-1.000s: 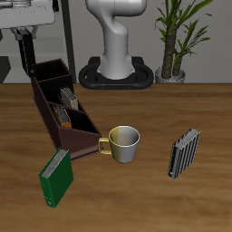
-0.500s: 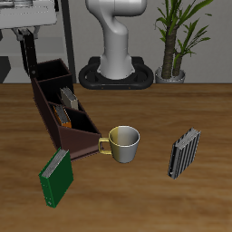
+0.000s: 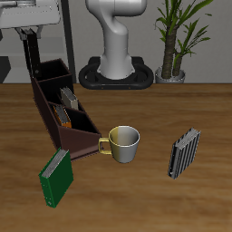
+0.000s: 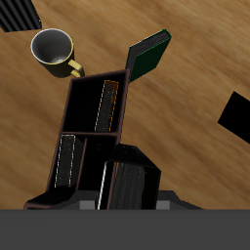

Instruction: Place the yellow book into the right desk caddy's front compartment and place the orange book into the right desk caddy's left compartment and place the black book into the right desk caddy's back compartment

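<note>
Exterior: gripper [image 3: 30, 38] has moved slightly over the last second, black book [image 3: 33, 62] clenched upright, lower end beside right desk caddy [image 3: 80, 142] back compartment; not yet released. Orange book [image 3: 60, 114] and yellow book [image 3: 70, 98] already sit in compartments.

Wrist: black book [image 4: 130, 181] held above caddy's side edge; two other compartments hold one book each. Mug [image 4: 53, 49], green book [image 4: 149, 54] outside caddy.

We see the right desk caddy [image 3: 62, 113] toward the worktop's [image 3: 145, 195] back edge, books standing inside; a mug [image 3: 121, 143] beside its low end, another book [image 3: 55, 176] leaning nearer the front edge.
</note>
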